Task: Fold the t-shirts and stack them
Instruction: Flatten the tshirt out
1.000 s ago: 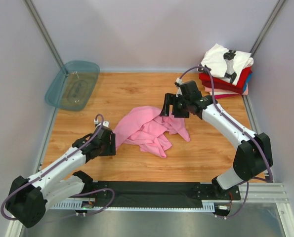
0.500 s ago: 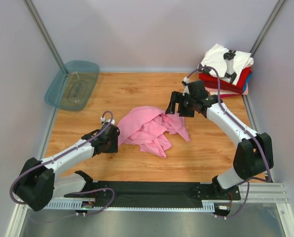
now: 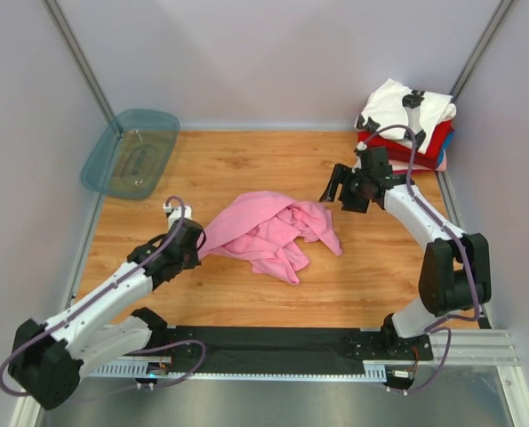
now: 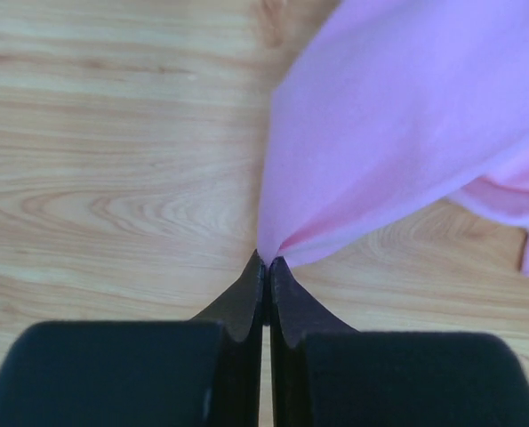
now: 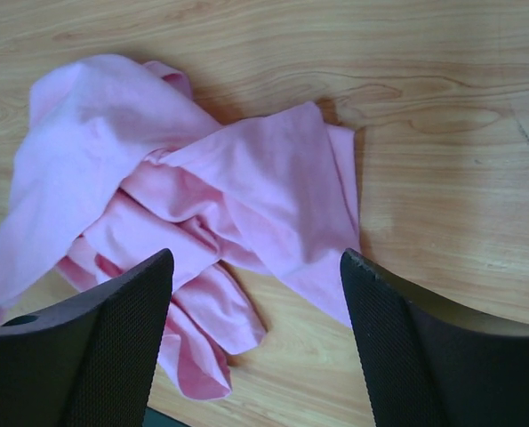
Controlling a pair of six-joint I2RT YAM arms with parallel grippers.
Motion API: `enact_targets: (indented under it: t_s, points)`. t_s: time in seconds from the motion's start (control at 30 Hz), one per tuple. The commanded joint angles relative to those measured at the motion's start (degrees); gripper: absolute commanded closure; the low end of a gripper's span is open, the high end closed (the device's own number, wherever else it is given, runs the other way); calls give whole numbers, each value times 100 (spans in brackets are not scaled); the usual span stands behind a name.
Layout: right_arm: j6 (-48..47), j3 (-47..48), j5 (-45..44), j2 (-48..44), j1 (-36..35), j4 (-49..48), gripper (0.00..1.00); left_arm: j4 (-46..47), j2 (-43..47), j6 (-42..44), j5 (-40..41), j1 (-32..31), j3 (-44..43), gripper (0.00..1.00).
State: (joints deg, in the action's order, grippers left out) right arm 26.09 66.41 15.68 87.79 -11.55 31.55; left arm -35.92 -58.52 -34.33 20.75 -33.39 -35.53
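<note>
Nearest to us, on the left, the left gripper (image 3: 193,242) sits low over the light wooden tabletop (image 3: 246,160). Its two black fingers are pressed together, pinching a pointed corner of the plain pink short-sleeved t-shirt (image 3: 268,229). The cloth slopes down from that pinch in a taut fold.

The pink shirt lies crumpled and twisted in the middle of the table, with overlapping folds and one flap trailing to the near right.

Just beyond the shirt's right side hangs the right gripper (image 3: 332,189). Its fingers are spread wide and hold nothing, and its wrist view looks down on the bunched cloth between them.

We judge that the step in hand is opening the pink shirt flat, so folding has not begun. The next move seems to call for the right gripper to come down onto a free edge on the right and close there. Both arms could then draw the cloth apart and smooth out the twist.

At the far right corner sits the stack of folded t-shirts (image 3: 406,142): white with black print on top, then red, a sliver of blue and a pale one beneath. At the far left a clear teal plastic tray (image 3: 157,124) leans by the wall.

We see no brand, label or legible writing, and the black print is too small to read.
</note>
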Motion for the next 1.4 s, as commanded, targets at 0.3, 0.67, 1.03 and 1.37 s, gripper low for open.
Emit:
enact_targets:
  t_s: [0.3,0.67,1.03,1.37]
  points:
    - [133,373,-891,1363,13,-131,37,147,1203,-294,781,8,635,100]
    - [125,970,-909,2347,-110,-193,49,314,1387,-224,746,16,767,100]
    - [107,1006,-1014,2638,-269,-175,76,349,1379,-250,781,43,793,100]
    - [2,970,-1155,2288,-269,-194,100,410,1300,-233,737,157,776,100]
